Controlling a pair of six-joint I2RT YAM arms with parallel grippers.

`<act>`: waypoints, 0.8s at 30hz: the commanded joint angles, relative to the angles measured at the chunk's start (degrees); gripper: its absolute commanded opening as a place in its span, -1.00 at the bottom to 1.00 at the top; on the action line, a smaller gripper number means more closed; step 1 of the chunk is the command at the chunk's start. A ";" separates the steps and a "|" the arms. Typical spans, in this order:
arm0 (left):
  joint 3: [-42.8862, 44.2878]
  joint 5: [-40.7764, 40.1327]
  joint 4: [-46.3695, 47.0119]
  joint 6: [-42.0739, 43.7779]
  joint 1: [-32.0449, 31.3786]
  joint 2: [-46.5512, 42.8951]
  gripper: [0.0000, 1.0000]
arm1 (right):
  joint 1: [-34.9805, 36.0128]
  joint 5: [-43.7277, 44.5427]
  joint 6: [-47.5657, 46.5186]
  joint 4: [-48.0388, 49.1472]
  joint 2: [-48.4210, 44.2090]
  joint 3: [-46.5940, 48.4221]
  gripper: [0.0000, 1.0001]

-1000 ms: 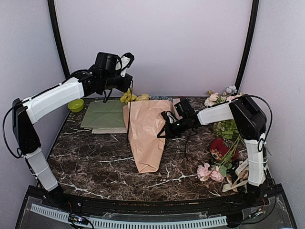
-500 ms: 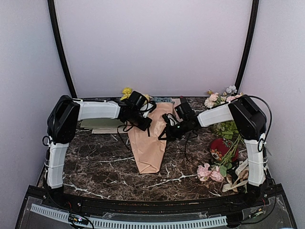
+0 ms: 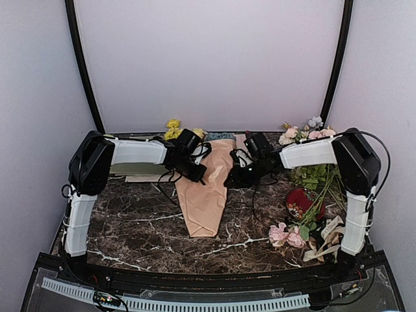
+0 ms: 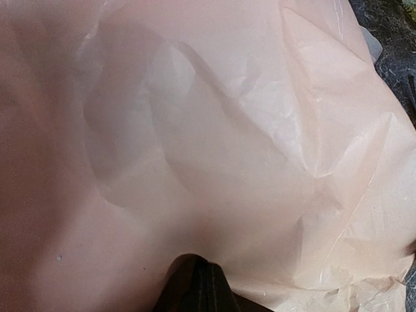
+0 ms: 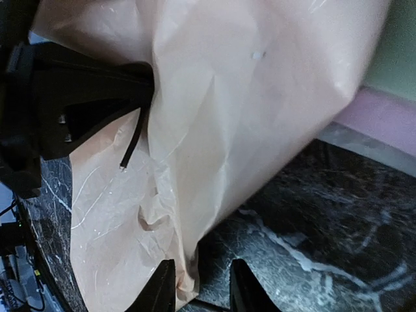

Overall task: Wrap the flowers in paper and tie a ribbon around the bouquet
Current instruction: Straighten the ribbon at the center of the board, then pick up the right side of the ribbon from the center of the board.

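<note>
Top view: the left claw has come down from high up and now presses against the left flank of the bouquet. The bouquet's yellow flowers poke out beyond the claw, toward the back wall. The right claw sits on the opposite flank, facing the left claw across the cone.

Left wrist: peach paper fills everything ahead of the left claw, whose dark tips are pressed together.

Right wrist: the right claw's fingers have just parted, and the paper's edge stands loose between them. Across the cone, the left claw pinches the thin dark ribbon, its end dangling on the paper. It seems the fold is being released and the ribbon has arrived, but tying has not begun.
</note>
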 commanded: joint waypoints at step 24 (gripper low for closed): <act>-4.28 2.61 -1.66 -0.17 0.24 -2.59 -1.00 | 2.20 21.02 -5.19 -28.66 -2.46 0.82 -1.00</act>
